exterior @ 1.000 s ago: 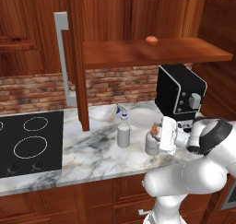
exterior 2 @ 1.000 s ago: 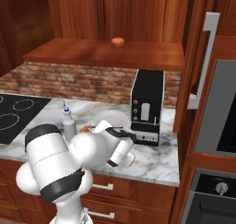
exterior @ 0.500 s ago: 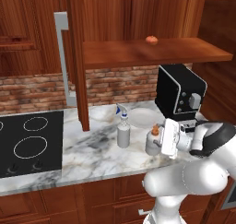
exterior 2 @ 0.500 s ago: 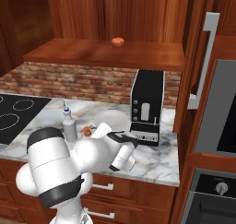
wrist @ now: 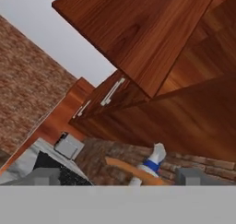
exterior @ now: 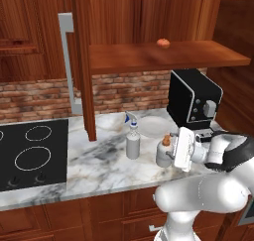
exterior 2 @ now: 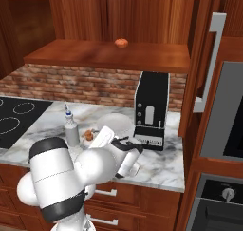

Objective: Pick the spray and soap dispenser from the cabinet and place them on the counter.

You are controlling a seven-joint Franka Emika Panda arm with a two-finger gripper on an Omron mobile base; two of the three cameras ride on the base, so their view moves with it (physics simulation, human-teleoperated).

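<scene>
The white arm is seen bent low over the front edge of the white-and-grey veined marble surface (exterior: 104, 165), at the lower right of the left base view and the lower left of the right base view. Its wrist is folded back toward the robot's body, and the flat white hand is turned toward the bottles. The fingers (wrist: 117, 176) are seen as two dark tips at the bottom of the hand view, set apart, with nothing clearly held between them; how far they are open cannot be told with certainty.

Two bottles are counted, both upright on the surface. One slim grey-white spray bottle with a blue-and-white trigger (exterior: 132, 141) stands near the centre of the left base view. One squat grey-white soap dispenser with an orange pump top (exterior: 164, 152) stands just to its right, directly beside the white hand; whether they touch cannot be told.

One dark reddish-brown wooden upper cabinet (exterior: 149, 17) fills the top of both base views, with one small orange round object (exterior: 163, 43) on its shelf. One black coffee machine (exterior: 193, 98) stands at the right, one white plate (exterior: 154, 126) behind the bottles, and one black cooktop (exterior: 30, 153) lies at the left.
</scene>
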